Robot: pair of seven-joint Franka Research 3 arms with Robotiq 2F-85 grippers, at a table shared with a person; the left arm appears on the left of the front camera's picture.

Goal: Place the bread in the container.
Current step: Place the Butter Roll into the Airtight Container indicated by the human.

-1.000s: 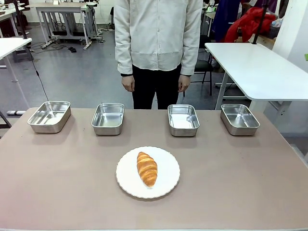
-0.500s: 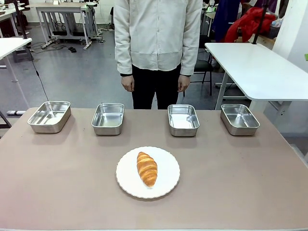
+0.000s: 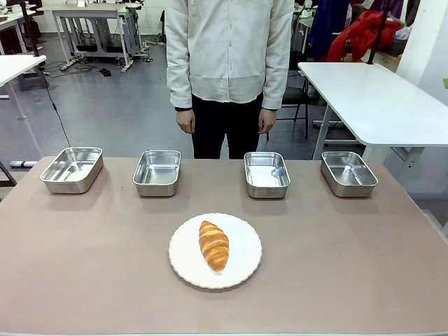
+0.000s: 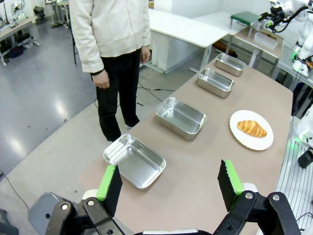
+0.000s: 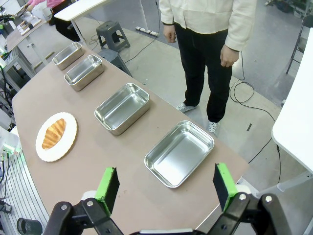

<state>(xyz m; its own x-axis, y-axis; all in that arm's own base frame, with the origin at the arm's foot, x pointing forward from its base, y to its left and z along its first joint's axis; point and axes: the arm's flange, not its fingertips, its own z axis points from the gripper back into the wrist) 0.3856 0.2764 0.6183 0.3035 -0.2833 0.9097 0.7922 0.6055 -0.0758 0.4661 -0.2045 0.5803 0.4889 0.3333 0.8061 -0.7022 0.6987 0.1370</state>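
Well, nothing on the table has shifted over the last second: the front view looks the same in each picture, so the task has not started and the pick is still ahead of you.

Nearest to you, the left gripper [image 4: 169, 180] hangs high over the left end of the table [image 3: 84, 266], its green-padded fingers [image 4: 110, 182] spread wide with nothing between them, looking down along the row of pans. The right gripper [image 5: 166, 187] mirrors it over the right end, jaws likewise wide apart and empty. Both arms are well clear of the bread, so either one would need a long reach toward the middle.

Next out, the croissant [image 3: 213, 246] lies on the white scalloped plate [image 3: 246, 246] at the centre of the table, its long axis running roughly toward and away from you. It is apart from every pan.

Beyond it, four steel pans stand in a row along the far edge: the leftmost pan [image 3: 71, 183], the second pan [image 3: 156, 190], the third pan [image 3: 267, 192] and the rightmost pan [image 3: 348, 190]. All are empty, and you cannot tell from here which one is meant as the container. The two middle ones sit closest to the plate.

Farthest off, the person [image 3: 231, 56] stands behind the table with both hands down at the sides, pointing at nothing.
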